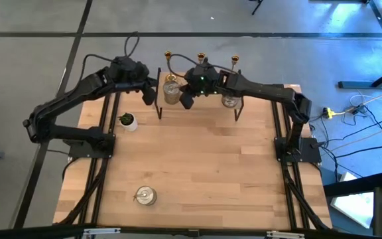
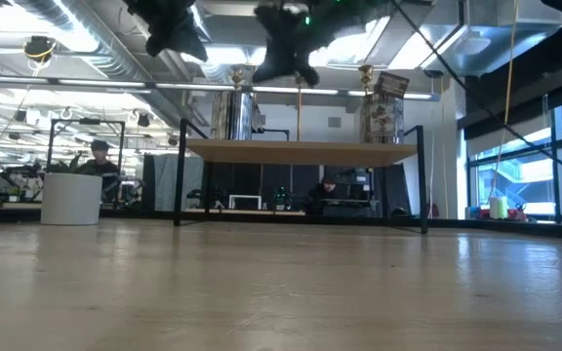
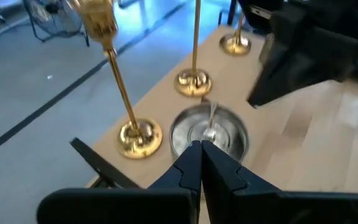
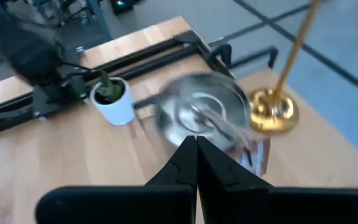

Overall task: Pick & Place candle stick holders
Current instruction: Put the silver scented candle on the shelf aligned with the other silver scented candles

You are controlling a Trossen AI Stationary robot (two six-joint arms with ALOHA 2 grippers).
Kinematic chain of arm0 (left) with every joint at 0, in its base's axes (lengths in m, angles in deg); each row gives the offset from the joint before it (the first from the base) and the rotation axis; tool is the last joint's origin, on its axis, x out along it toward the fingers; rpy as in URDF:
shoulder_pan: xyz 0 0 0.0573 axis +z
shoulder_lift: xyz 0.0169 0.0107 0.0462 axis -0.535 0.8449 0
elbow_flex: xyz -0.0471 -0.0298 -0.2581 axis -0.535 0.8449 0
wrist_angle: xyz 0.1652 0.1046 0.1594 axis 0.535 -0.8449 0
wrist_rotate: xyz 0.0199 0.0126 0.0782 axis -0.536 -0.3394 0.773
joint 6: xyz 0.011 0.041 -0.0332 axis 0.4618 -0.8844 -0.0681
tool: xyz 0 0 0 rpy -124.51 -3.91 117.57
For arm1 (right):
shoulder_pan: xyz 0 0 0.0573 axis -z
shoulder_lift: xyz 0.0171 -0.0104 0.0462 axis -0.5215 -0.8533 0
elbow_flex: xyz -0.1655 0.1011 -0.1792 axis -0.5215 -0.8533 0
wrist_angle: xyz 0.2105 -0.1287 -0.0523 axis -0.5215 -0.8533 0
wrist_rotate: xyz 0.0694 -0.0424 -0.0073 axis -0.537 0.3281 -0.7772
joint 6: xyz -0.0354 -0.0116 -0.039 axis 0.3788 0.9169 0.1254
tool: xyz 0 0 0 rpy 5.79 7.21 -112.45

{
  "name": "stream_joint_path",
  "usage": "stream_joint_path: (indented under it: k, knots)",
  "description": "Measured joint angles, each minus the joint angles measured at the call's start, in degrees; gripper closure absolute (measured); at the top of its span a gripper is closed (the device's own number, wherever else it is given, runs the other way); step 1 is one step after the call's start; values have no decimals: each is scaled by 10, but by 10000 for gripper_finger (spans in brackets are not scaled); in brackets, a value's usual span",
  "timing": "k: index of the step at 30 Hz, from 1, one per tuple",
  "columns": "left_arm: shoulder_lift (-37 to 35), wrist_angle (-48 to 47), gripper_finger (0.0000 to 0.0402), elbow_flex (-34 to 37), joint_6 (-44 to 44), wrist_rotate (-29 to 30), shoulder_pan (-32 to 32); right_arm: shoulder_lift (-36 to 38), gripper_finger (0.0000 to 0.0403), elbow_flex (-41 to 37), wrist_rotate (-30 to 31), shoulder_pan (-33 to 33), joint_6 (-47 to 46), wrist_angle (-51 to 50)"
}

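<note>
Three gold candle stick holders (image 1: 200, 58) stand in a row on their round bases at the back of a raised wooden shelf (image 2: 301, 151). Two silvery-glass holders stand on the shelf, one at its left (image 1: 171, 90) and one at its right (image 1: 229, 101). A third silvery-glass holder (image 1: 144, 195) sits on the table near the front edge. My left gripper (image 1: 148, 91) is shut and hovers just left of the left glass holder (image 3: 209, 132). My right gripper (image 1: 186, 99) is shut and hovers just right of that same holder (image 4: 201, 115). Both grippers show above the shelf in the low view.
A small white pot with a green plant (image 1: 127, 121) stands on the table left of the shelf. The shelf's black legs (image 1: 159, 109) stand on the table's far part. Bare wood lies between the shelf and the front holder. People show in the room behind (image 2: 99, 156).
</note>
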Motion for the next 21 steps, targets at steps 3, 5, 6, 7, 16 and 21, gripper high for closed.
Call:
stream_joint_path:
  k: [3, 5, 6, 7, 16, 21]
  knots:
    - [-16, 25, 400, 0, 17, 0, 0, 0, 403, 63, 0, -10, 40, -57]
    - [-28, 44, 400, 0, 34, -10, 0, 0, 403, 108, -3, -19, 67, -91]
    - [-33, 52, 400, 0, 44, -20, 0, 1, 403, 132, -10, -24, 82, -111]
    - [-37, 58, 400, 0, 54, -31, 0, 1, 403, 155, -15, -27, 91, -135]
    - [-58, 56, 400, 0, 145, -119, -49, 19, 403, 265, -35, -71, 125, -287]
    - [-59, 3, 400, 0, 176, -162, -121, 49, 403, 265, -6, -111, 109, -328]
